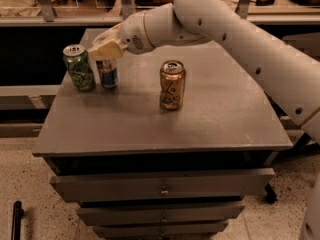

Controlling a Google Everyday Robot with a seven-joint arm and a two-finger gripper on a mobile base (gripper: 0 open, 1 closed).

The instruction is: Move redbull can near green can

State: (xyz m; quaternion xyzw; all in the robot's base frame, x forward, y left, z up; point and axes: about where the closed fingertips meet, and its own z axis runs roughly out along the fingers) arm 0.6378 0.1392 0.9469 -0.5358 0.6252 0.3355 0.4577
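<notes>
The green can point(78, 67) stands upright near the far left of the grey cabinet top point(210, 124). The slim blue-and-silver redbull can point(108, 74) stands right beside it, a small gap to its right. My gripper point(106, 50) reaches in from the right and sits over the top of the redbull can, hiding the can's upper part. The white arm point(240, 34) stretches across the back right of the cabinet top.
A wider copper-orange can point(172, 84) stands upright near the middle of the cabinet top. Drawers point(162, 186) run below the front edge. A shelf or counter with clutter runs along the back. A dark post point(16, 219) stands on the speckled floor at lower left.
</notes>
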